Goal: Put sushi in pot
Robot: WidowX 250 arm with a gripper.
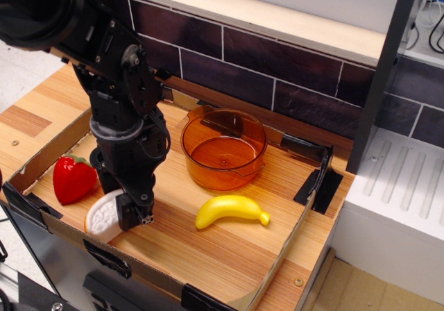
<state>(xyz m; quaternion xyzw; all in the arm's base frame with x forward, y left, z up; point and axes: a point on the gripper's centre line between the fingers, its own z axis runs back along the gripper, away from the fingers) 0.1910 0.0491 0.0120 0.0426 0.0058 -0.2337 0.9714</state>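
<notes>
The sushi [103,219], a white oblong toy with a bumpy top and an orange underside, lies at the front left of the cardboard tray. My gripper [118,203] is down over it. One black finger [133,212] stands against its right side; the other finger is hidden behind the wrist, as is the sushi's upper end. I cannot tell whether the jaws press on it. The pot [223,148], round, amber and transparent, stands empty at the tray's back middle, to the right of the gripper.
A red strawberry [73,178] lies just left of the sushi. A yellow banana [230,210] lies in front of the pot. The tray's low cardboard wall [111,250] runs along the front. A dark tiled wall stands behind and a white unit [392,207] to the right.
</notes>
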